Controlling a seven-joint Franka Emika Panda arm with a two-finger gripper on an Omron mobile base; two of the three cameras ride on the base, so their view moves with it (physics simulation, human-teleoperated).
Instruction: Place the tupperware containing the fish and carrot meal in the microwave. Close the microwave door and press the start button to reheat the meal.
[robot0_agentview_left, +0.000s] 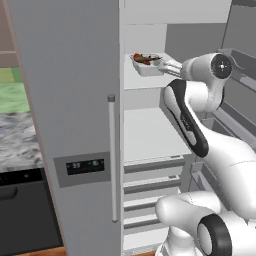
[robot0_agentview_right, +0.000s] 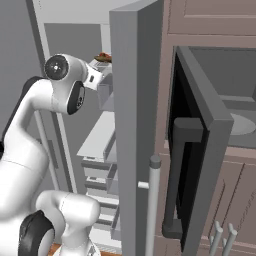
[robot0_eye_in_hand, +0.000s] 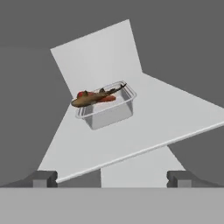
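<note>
tupperware (robot0_eye_in_hand: 106, 108) on shelf (robot0_eye_in_hand: 175, 118) — gripper (robot0_eye_in_hand: 112, 178) wide, apart

microwave door (robot0_agentview_right: 200, 150) wide open beside the grey fridge door (robot0_agentview_right: 135, 140)

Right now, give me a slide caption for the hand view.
Open jaws approach the tupperware of fish and carrot meal on a white fridge shelf.

A translucent-white tupperware (robot0_eye_in_hand: 106, 109) is seen, brown and red-orange food (robot0_eye_in_hand: 94, 97) in it, on a white shelf (robot0_eye_in_hand: 144, 127); the microwave door (robot0_agentview_right: 200, 150) is dark grey.
</note>
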